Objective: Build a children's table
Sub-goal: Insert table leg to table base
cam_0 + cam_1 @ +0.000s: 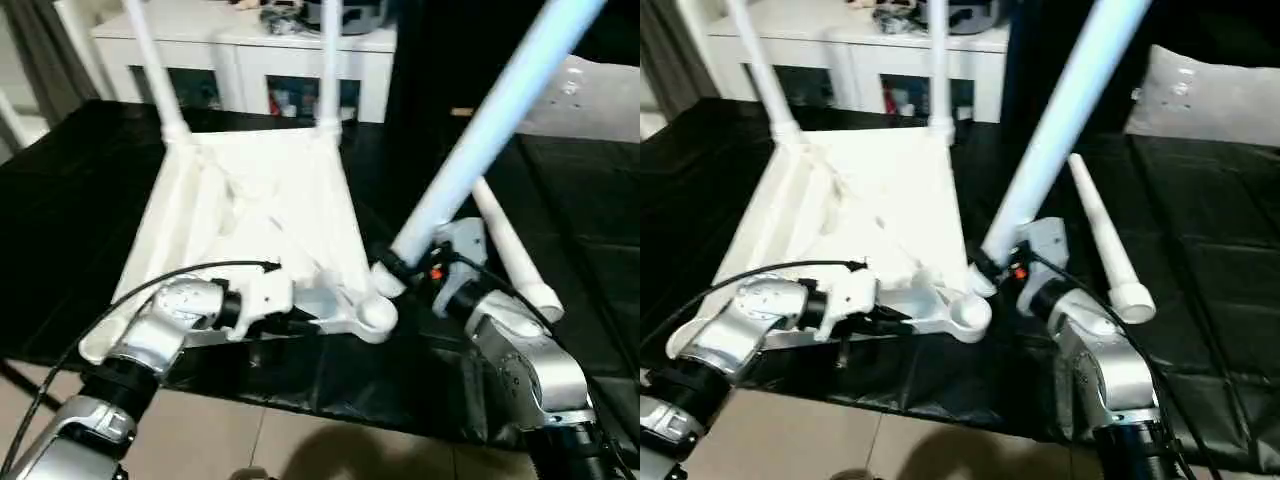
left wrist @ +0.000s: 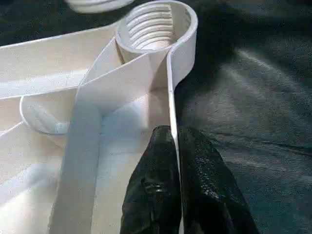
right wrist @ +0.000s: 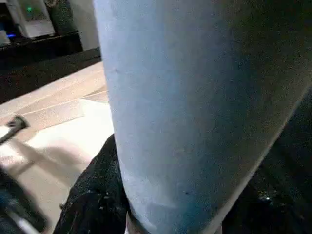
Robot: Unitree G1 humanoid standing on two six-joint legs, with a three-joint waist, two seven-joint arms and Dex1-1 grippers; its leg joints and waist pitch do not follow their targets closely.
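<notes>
Here the table top [image 1: 250,215] lies upside down on the black work surface [image 1: 60,180], two legs [image 1: 150,60] already upright in its far sockets. The left gripper [image 2: 174,146] pinches the top's near rim beside an empty socket [image 2: 156,29] — the right gripper [image 1: 392,268] clasps a tilted leg [image 1: 490,120]. Another leg [image 1: 1102,240] lies loose nearby.

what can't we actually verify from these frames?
- Held leg: upper end cut off by the head views' top edge.
- Near-left corner of the tabletop: covered by the left forearm in the head views.
- Two fitted legs: tops out of frame.
- Cabinet contents: too blurred.
</notes>
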